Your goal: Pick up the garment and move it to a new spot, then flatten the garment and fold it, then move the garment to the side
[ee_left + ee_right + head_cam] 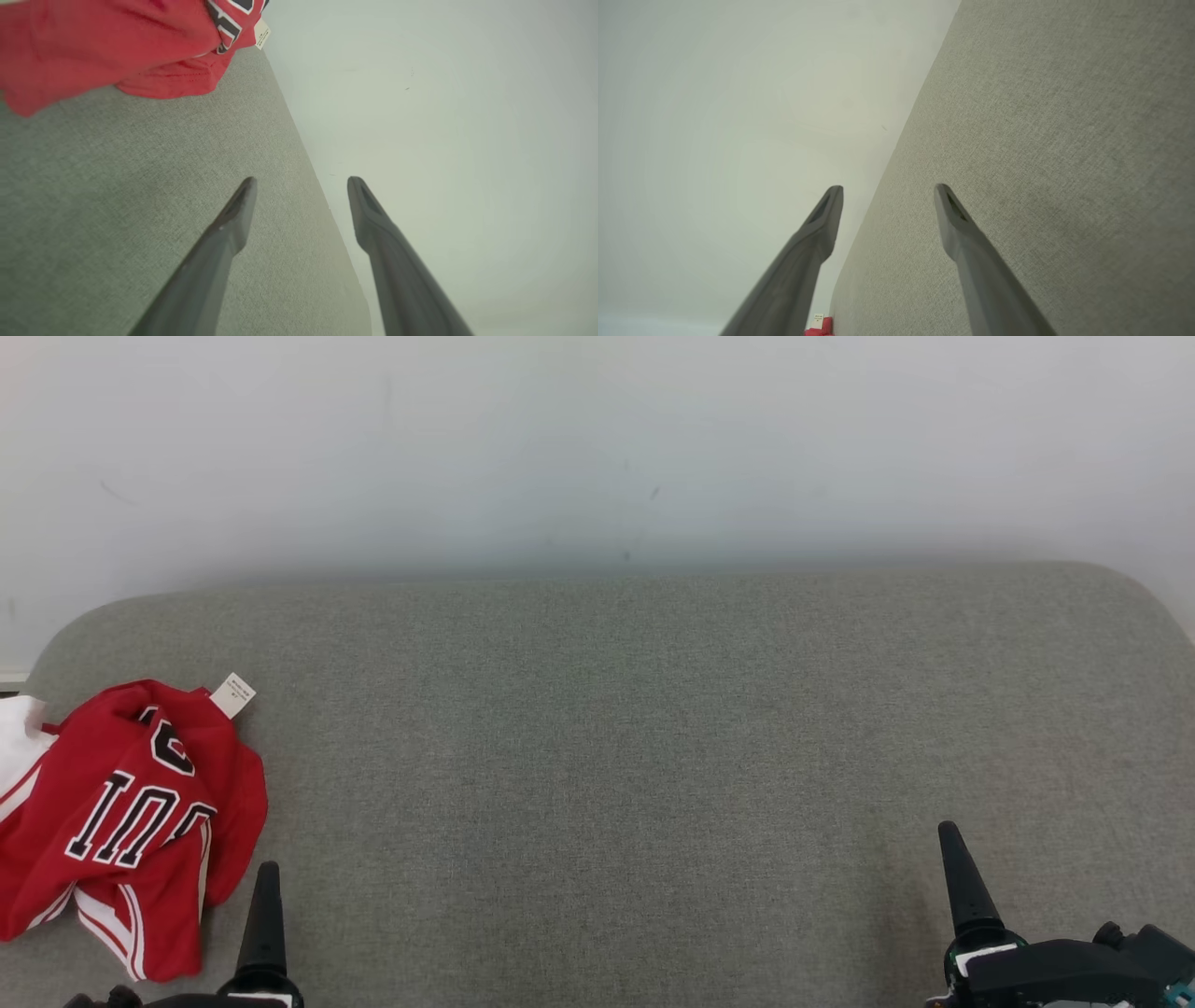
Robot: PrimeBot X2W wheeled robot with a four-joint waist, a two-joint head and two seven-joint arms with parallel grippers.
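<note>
The garment [121, 821] is a red jersey with white trim and black lettering, lying crumpled at the far left of the grey cushioned surface [653, 756]; a white label sticks up from its top. My left gripper [301, 179] is open and empty, just right of the garment's lower edge, and the red cloth [117, 42] fills the upper left of the left wrist view. My right gripper [888, 186] is open and empty low at the far right, far from the garment, of which a red scrap [819, 329] shows at the bottom edge of its view.
A plain white wall [597, 448] rises directly behind the surface's rounded back edge. The grey fabric stretches wide between the two grippers. A white item [14, 747] peeks out at the left edge beside the jersey.
</note>
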